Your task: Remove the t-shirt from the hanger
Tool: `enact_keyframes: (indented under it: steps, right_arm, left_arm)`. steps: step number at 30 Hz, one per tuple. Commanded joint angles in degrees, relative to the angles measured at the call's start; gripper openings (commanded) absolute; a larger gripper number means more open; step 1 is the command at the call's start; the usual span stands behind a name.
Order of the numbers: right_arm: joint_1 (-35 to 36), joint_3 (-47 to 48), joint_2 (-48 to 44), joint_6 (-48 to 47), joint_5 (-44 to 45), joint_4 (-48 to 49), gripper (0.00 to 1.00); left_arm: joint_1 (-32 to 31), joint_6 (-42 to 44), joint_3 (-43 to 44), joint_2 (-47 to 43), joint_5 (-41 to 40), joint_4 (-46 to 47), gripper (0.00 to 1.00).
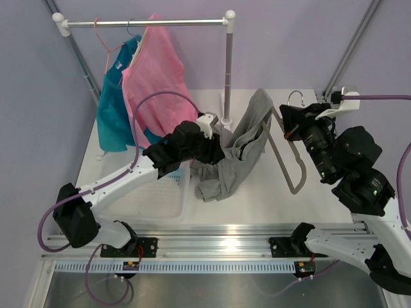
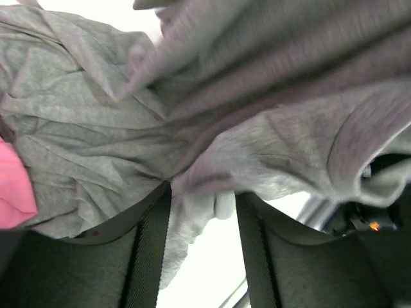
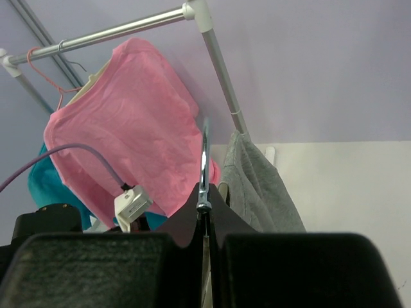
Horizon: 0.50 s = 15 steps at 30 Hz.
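Note:
The grey t-shirt (image 1: pixel 241 154) hangs in a bunched strip from the far end of the greyish-brown hanger (image 1: pixel 280 158) down onto the table. My right gripper (image 1: pixel 290 123) is shut on the hanger just below its silver hook (image 1: pixel 296 96). In the right wrist view the hook (image 3: pixel 204 160) rises from the closed gripper (image 3: pixel 204 200), with the t-shirt (image 3: pixel 257 186) draped to its right. My left gripper (image 1: pixel 218 146) is buried in the shirt's middle. In the left wrist view a fold of the t-shirt (image 2: pixel 83 128) sits between the open fingers of the gripper (image 2: pixel 202 192); its fingertips are hidden by cloth.
A clothes rack (image 1: pixel 148 24) stands at the back left with a pink garment (image 1: pixel 154 70) and a teal garment (image 1: pixel 114 102) on it; its post (image 1: pixel 228 64) stands just behind the t-shirt. A white mesh tray (image 1: pixel 157 192) lies under the left arm.

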Motion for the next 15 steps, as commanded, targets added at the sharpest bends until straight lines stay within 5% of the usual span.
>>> enact_keyframes:
  steps: [1,5,6,12,13,14,15]
  right_arm:
    - [-0.3,-2.4,-2.2,2.8,-1.4,-1.0,0.0]
    - [-0.3,-7.0,-3.1,2.1,3.2,-2.3,0.0]
    - [-0.3,-7.4,-2.9,1.6,4.8,-2.6,0.0]
    - [-0.3,-10.6,-2.9,0.8,10.7,-1.2,0.0]
    - [-0.3,-11.3,-3.4,1.6,10.0,-1.6,0.0]
    - [-0.3,-11.6,-3.8,2.3,9.3,-2.2,0.0]
    - [-0.3,-12.2,-4.1,3.7,8.3,-2.6,0.0]
  left_arm:
    - [0.2,1.0,4.7,2.2,-4.7,4.2,0.45]
    - [0.2,1.8,8.8,6.2,-5.5,4.2,0.27]
    - [0.2,2.1,9.8,8.1,-5.6,4.0,0.01]
    - [0.2,3.3,20.1,15.9,-3.1,2.3,0.0]
    - [0.2,3.8,20.7,16.2,-1.0,3.1,0.08]
    - [0.1,4.4,19.8,16.1,2.0,4.9,0.29]
    - [0.0,5.5,18.6,15.6,8.8,7.1,0.71]
